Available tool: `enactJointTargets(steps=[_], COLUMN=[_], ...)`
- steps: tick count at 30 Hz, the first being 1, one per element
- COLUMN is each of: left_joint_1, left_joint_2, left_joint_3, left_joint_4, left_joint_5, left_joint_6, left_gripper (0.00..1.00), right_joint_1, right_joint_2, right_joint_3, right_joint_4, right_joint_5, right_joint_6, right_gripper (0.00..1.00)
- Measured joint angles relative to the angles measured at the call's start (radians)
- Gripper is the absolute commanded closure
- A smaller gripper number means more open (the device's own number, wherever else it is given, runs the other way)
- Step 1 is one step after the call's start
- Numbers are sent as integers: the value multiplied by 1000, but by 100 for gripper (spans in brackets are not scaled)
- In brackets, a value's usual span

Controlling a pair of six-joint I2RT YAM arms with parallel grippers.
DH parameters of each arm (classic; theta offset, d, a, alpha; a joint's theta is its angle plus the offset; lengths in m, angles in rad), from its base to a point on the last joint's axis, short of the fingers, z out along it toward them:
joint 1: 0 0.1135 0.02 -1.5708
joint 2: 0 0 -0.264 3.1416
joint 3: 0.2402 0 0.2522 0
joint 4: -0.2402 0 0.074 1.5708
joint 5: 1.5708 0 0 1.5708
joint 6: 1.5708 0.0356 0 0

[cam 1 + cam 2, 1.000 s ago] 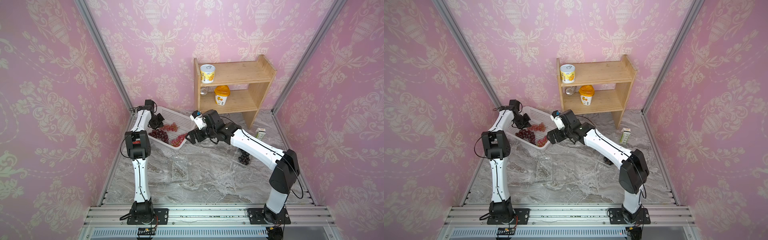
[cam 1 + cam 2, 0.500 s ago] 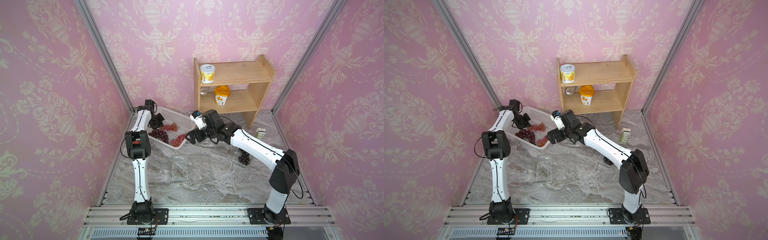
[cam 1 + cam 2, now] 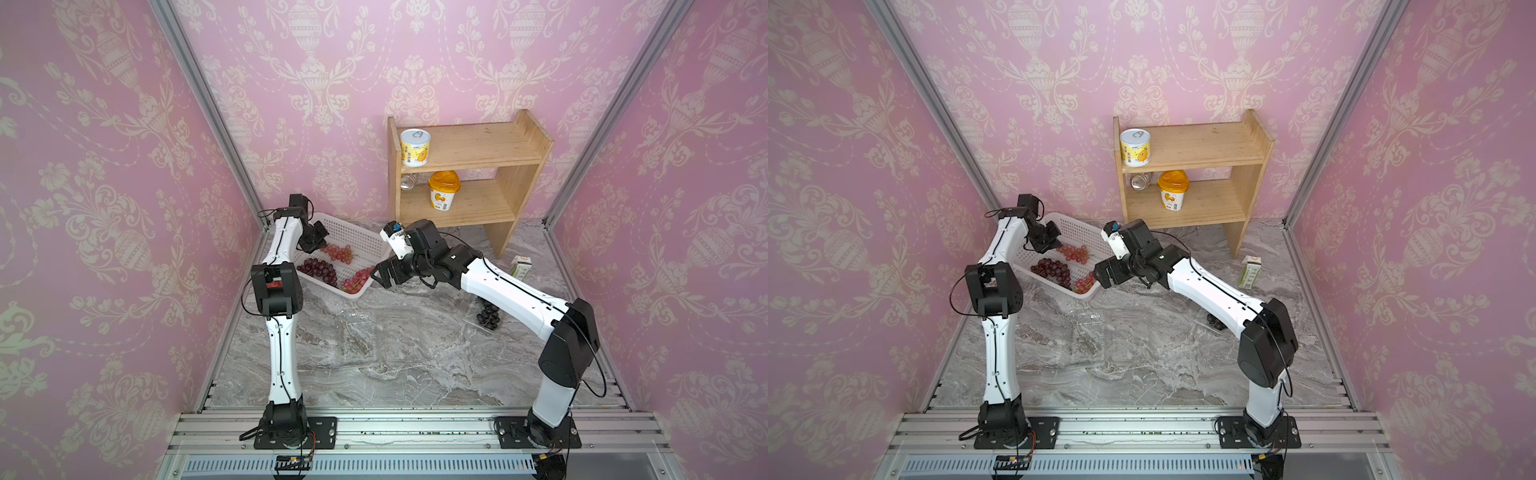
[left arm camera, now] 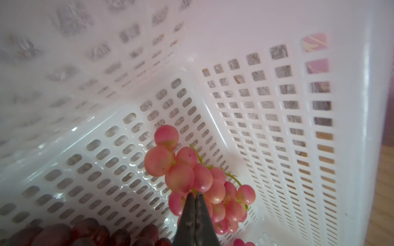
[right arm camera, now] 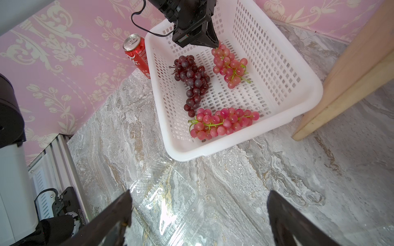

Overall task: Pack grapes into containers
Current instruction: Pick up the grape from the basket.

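On the marble table (image 3: 415, 374) near the rear wall, in both top views, the white basket (image 3: 357, 232) held three bunches: the light pink bunch (image 3: 338, 253), the dark red bunch (image 3: 318, 268) and the second pink bunch (image 3: 356, 279). The left gripper (image 3: 319, 243) reached into the basket at the light pink bunch. The right gripper (image 3: 380, 276) hung just outside the basket's near rim. The empty container (image 3: 358, 332) lay open in front of the basket. The near-black bunch (image 3: 487, 313) lay well apart beneath the right arm, apparently in the second container, whose clear walls were hard to make out. Judged from this, one bunch was packed and three remained.

The left wrist view showed what the top views could not. The left gripper's jaws were closed tip to tip on the stem end of the light pink bunch (image 4: 187, 176), which lay inside the basket.

The right wrist view showed the right gripper (image 5: 200, 213) spread fully apart, holding nothing, above the empty container (image 5: 166, 202). Only this view showed a red cola can (image 5: 136, 55) just beside the basket's outer wall. Neither wrist view showed the near-black bunch.
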Motion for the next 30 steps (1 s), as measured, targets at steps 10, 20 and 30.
enactJointTargets(steps=[10, 20, 30], left_joint_1=[-3, -8, -45], left_joint_2=[-45, -248, -400], left_joint_3=[0, -18, -126], left_joint_4=[-7, 5, 13], left_joint_5=[22, 50, 61], left_joint_6=[0, -1, -1], left_gripper=[100, 100, 100], right_joint_1=[12, 12, 13], right_joint_2=[-47, -154, -255], right_joint_3=[-33, -60, -94], right_joint_4=[-8, -39, -117], right_joint_5=[40, 95, 208], right_joint_6=[19, 22, 23], right_gripper=[0, 0, 0])
